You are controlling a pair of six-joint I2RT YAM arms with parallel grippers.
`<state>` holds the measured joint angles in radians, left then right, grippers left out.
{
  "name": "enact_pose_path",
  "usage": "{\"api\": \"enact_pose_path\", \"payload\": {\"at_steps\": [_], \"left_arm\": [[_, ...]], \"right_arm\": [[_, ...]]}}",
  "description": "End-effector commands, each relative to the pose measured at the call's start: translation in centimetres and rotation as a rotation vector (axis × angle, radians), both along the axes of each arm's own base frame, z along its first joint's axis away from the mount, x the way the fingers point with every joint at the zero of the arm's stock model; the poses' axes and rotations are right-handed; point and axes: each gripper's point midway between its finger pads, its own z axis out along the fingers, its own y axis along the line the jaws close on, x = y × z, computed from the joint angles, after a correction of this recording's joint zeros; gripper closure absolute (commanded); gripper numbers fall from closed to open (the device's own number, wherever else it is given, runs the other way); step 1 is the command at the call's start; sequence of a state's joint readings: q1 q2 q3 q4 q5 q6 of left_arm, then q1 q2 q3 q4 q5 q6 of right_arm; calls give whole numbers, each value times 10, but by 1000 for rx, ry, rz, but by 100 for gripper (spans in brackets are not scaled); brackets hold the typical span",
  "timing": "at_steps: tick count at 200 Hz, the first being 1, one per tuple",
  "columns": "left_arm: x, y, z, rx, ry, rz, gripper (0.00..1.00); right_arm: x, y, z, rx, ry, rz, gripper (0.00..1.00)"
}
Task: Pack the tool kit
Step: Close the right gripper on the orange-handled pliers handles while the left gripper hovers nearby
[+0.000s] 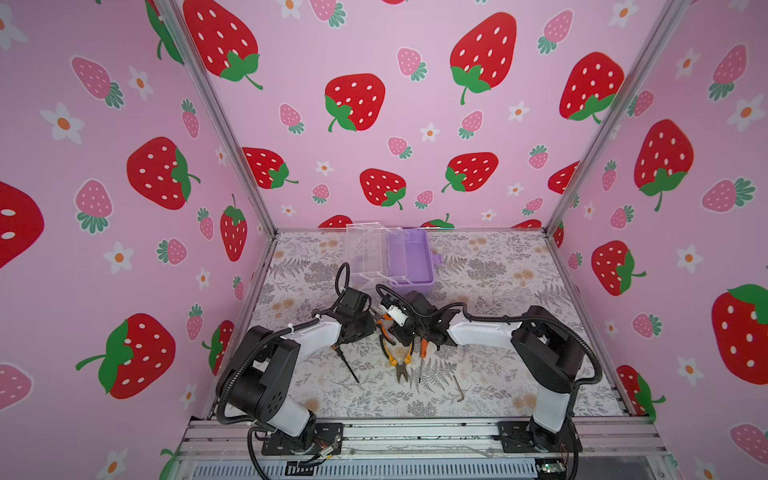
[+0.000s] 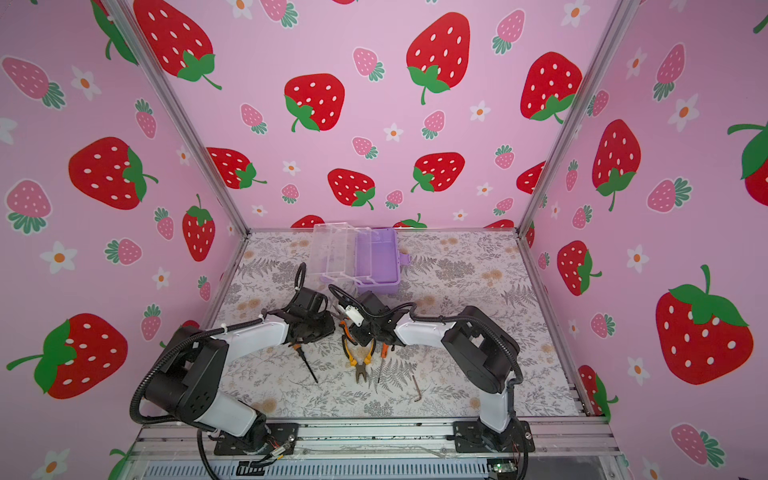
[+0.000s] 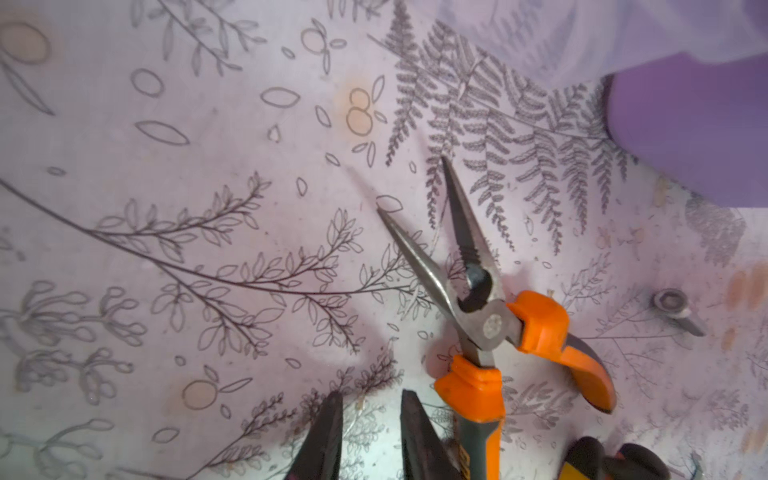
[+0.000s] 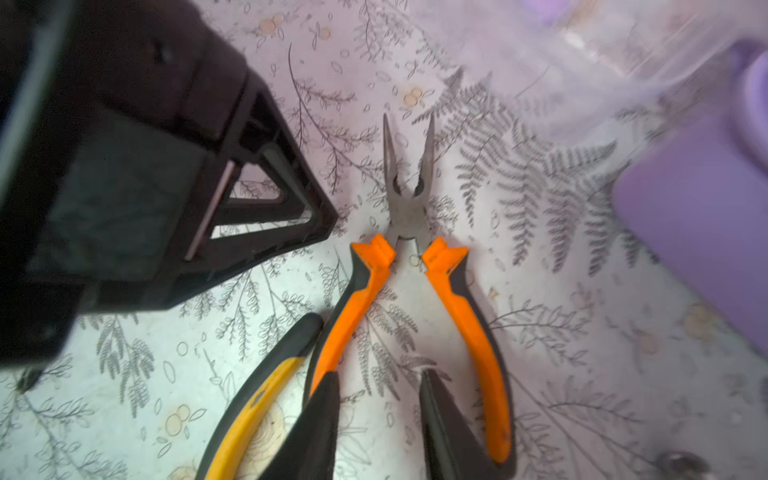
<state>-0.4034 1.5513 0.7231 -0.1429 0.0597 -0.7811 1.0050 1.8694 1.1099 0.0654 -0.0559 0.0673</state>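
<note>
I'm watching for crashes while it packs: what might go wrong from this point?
1. Both tools crowd the orange-handled needle-nose pliers: the left tool sits close beside the right tool, so the two may bump.
2. The pliers' handles lie splayed; a grip on one handle may let them swing.
3. The yellow-handled pliers lie next to them and may get dragged.
</note>
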Motion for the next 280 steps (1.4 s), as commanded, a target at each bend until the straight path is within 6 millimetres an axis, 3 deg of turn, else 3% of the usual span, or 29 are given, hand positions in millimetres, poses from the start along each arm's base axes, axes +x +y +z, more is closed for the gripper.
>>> {"api": "enact_pose_path", "payload": {"at_steps": [1, 35, 87, 118, 135, 173, 229, 280], "left_arm": [[-11, 12, -6, 45, 41, 12, 72], [-13, 9, -7, 18, 39, 12, 72], [-15, 7, -11, 5, 50, 6, 71], [-14, 1, -12, -20, 53, 4, 72], [-16, -1, -14, -22, 64, 1, 72], [-16, -6, -7, -26, 49, 0, 72], [-9, -13, 28, -26, -19, -24, 72], [-5, -10, 67, -32, -109, -20, 71]], "right_arm": [[23, -3, 10, -72, -126, -8, 61], [47, -6, -16, -132, -116, -48, 57], [35, -11, -56, -158, -4, -34, 55], [28, -9, -57, -132, 31, -23, 70], [26, -8, -52, -107, 31, -21, 82], [23, -6, -36, -64, 19, -2, 93], [22, 5, 5, 42, 13, 12, 100], [18, 10, 46, 144, 21, 27, 100]]}}
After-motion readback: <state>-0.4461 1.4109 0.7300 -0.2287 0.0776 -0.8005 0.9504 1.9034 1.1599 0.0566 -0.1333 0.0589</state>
